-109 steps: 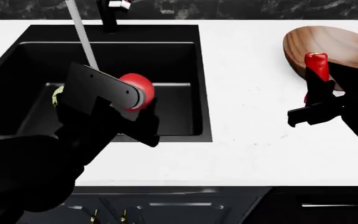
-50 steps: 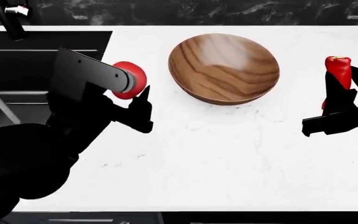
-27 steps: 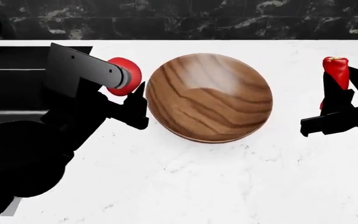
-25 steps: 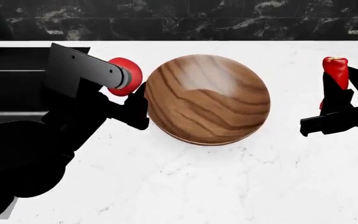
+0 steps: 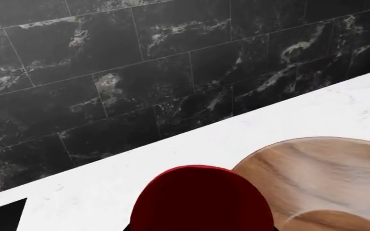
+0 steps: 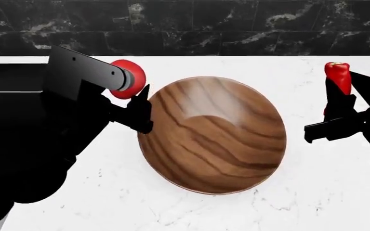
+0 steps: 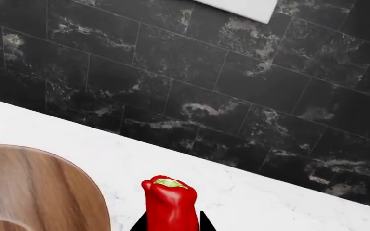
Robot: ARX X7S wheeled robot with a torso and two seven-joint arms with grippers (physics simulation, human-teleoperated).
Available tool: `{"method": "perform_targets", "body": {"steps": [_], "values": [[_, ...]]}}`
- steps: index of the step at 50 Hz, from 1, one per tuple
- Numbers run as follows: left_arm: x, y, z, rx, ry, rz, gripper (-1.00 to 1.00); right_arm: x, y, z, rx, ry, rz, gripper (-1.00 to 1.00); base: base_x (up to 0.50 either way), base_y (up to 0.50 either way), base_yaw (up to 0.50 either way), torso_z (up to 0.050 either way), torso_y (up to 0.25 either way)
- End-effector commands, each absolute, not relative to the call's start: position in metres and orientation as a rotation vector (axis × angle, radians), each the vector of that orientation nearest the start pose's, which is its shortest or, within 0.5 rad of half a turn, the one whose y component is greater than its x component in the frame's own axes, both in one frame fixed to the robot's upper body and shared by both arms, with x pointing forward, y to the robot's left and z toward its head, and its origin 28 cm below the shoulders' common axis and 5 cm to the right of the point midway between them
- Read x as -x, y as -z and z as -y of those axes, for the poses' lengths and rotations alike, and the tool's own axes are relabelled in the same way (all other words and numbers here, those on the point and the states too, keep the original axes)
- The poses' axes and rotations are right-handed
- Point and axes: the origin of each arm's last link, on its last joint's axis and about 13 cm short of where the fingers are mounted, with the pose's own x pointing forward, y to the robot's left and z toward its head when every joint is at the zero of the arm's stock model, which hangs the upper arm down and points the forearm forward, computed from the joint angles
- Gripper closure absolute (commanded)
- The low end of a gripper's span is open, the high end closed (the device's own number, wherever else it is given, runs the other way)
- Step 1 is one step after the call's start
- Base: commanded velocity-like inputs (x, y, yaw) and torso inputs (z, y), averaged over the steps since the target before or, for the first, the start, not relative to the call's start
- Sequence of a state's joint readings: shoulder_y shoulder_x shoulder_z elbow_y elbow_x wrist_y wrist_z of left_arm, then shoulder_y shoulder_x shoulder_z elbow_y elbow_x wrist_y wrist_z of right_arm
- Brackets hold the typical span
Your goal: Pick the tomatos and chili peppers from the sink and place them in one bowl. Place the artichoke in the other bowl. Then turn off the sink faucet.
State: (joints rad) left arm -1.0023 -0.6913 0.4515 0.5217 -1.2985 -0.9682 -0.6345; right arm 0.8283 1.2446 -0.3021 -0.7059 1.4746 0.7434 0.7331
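- Left wrist view: the tomato (image 5: 201,198) sits at the near edge of the picture, held by the left end effector, whose fingers are out of frame here. The wooden bowl (image 5: 326,183) lies just beside the tomato on the white surface (image 5: 95,192), in front of the black tiled wall (image 5: 140,62).
- Head view: the left end effector (image 6: 131,98) is closed on the tomato (image 6: 128,78), one flat jaw above it and the dark finger below. The fruit hangs just outside the bowl's (image 6: 212,134) left rim, toward the wall. The left arm reaches in from the left, wrist roughly level. The right end effector (image 6: 336,113) is closed on the chili pepper (image 6: 338,76), which stands upright, long axis vertical, stem end up. It is apart from the bowl's right rim, so the left arm is the nearer one. A dark edge of the sink (image 6: 11,79) shows behind the left arm.
- Right wrist view: the chili pepper (image 7: 170,202) rises upright between dark jaw tips, green stem scar on top; the bowl's rim (image 7: 44,187) lies to one side, not touching.
- Judgement: the next move is a short inward shift of either arm over the bowl, then release.
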Motion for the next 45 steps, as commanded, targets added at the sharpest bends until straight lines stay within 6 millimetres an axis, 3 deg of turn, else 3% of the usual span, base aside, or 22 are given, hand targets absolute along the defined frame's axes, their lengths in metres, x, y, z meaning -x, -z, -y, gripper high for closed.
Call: {"method": "perform_targets", "body": {"steps": [1,8,16,22,26,32,45], "values": [[-0.246,-0.261,-0.218,-0.165,0.336,0.017,1.00,-0.186,-0.279,0.187,0.304,-0.042,0.065,1.00,0.00,0.00,0.00,0.000,0.000],[-0.244,-0.271,-0.217,-0.127,0.386,0.015,1.00,-0.187,-0.280,0.187,0.306,-0.027,0.091,1.00,0.00,0.00,0.00,0.000,0.000],[-0.229,-0.322,-0.197,-0.071,0.611,-0.011,1.00,-0.188,-0.279,0.186,0.315,-0.024,0.097,1.00,0.00,0.00,0.00,0.000,0.001],[-0.226,-0.337,-0.182,-0.107,0.738,-0.056,1.00,-0.187,-0.279,0.186,0.313,-0.025,0.091,1.00,0.00,0.00,0.00,0.002,0.000],[-0.232,-0.331,-0.171,-0.114,0.786,-0.115,1.00,-0.187,-0.279,0.186,0.311,-0.028,0.090,1.00,0.00,0.00,0.00,0.000,0.000],[-0.243,-0.301,-0.152,-0.166,0.840,-0.215,1.00,-0.187,-0.279,0.186,0.314,-0.037,0.084,1.00,0.00,0.00,0.00,0.000,0.000],[-0.258,-0.279,-0.131,-0.174,0.871,-0.274,1.00,-0.187,-0.279,0.186,0.314,-0.046,0.070,1.00,0.00,0.00,0.00,0.000,0.001]]}}
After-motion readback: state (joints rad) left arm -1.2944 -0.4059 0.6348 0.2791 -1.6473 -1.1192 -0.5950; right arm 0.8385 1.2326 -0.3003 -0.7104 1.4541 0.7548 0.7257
